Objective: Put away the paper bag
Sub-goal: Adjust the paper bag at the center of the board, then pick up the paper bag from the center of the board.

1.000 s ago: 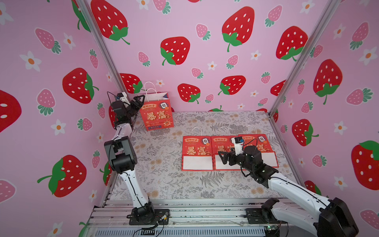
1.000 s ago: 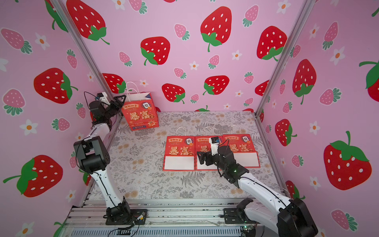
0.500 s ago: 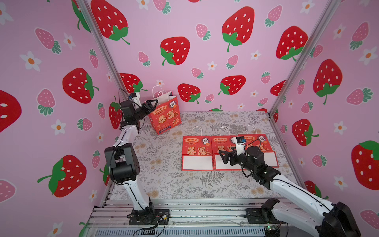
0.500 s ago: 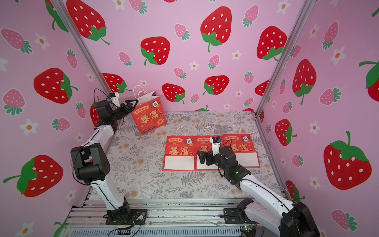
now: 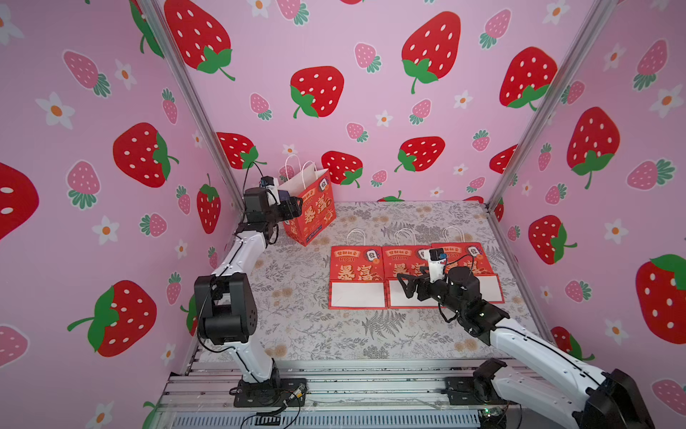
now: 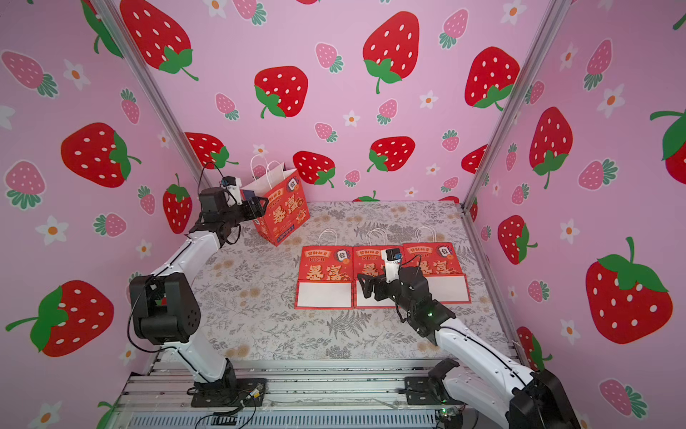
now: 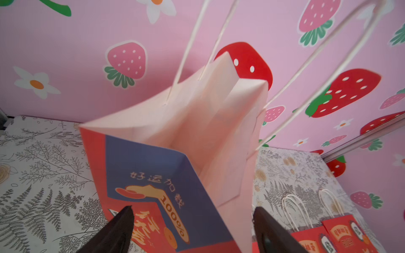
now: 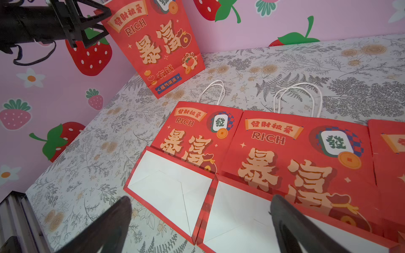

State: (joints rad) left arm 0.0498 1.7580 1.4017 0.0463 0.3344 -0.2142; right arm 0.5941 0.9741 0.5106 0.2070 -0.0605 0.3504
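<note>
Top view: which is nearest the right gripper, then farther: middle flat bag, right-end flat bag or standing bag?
1. middle flat bag, under the right gripper
2. right-end flat bag, off to the right
3. standing bag, far back left

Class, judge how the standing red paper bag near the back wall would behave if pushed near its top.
The standing bag probably tips easily: tall, narrow-based, leaning. Its interior looks empty, so likely light and crushable. Its handles hold upright loops, so seem stiffish.
</note>
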